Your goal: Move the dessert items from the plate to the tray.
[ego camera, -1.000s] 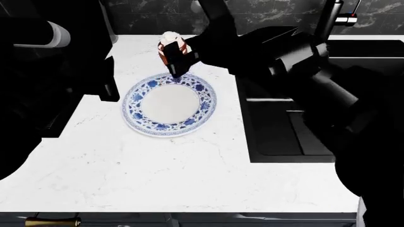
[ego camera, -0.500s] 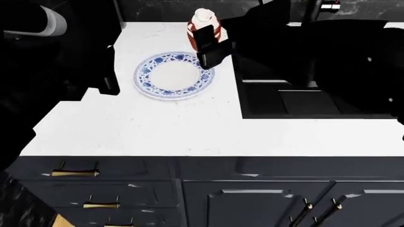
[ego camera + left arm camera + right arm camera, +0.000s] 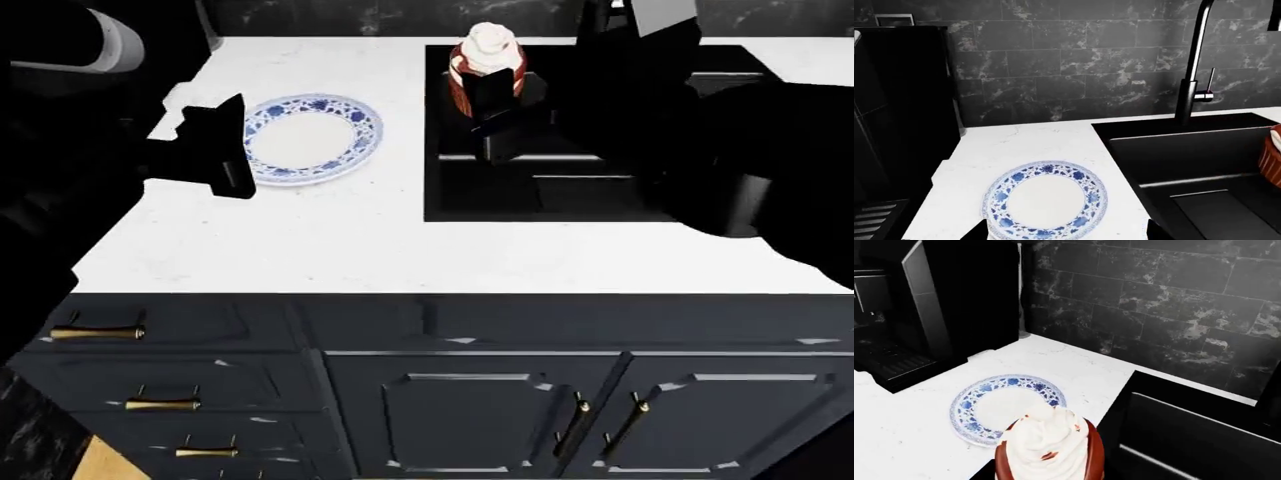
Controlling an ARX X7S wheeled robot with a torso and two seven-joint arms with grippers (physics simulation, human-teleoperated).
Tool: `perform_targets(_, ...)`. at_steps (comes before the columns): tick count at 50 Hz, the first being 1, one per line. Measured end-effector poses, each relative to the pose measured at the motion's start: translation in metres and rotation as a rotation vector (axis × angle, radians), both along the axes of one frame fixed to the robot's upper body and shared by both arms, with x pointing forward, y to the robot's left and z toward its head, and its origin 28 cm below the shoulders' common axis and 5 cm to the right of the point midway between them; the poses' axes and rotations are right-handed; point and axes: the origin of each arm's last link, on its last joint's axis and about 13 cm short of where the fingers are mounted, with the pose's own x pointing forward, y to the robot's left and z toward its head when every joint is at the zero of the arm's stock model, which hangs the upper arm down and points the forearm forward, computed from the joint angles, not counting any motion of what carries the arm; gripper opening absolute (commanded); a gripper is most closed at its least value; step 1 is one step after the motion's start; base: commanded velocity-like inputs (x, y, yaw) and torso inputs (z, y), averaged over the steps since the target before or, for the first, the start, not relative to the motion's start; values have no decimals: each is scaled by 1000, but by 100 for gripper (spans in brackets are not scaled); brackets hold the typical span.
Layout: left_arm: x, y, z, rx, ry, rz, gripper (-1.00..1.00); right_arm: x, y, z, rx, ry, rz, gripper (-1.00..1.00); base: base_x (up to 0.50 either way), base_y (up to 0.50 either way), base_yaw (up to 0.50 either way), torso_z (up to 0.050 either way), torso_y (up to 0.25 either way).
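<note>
The cupcake, with white frosting and a red-brown wrapper, is held in my shut right gripper above the near-left part of the black sink. It fills the near part of the right wrist view. The blue-and-white plate lies empty on the white counter and also shows in the left wrist view. My left gripper is open and empty, its tips wide apart over the plate's near rim. The speckled sweet and the tray are out of view.
A tall faucet stands behind the sink. A black appliance stands at the counter's far left by the dark tiled wall. Dark cabinet fronts with brass handles run below the counter edge.
My right gripper has carried the cupcake to the right, from the plate's far rim to over the sink. The head view has pulled back and shifted, bringing the cabinet fronts into view.
</note>
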Motion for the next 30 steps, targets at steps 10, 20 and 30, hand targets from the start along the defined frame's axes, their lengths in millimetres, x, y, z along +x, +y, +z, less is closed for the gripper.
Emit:
perform_targets(10,1,0,-1,0,1,-1,100,-4,-3,-1,6,-6,-14,-100,1,-500,0,0,0)
perform_targets(20,0,-1,0,1,-1,-1,100,-8,-5,0,6,-11,-18,-100,1,-500,0,0,0)
perform_targets(30,0,-1,1,1,-3,-2,100,-12,-6,1,6,-13,-22,-100,1,-500,0,0,0)
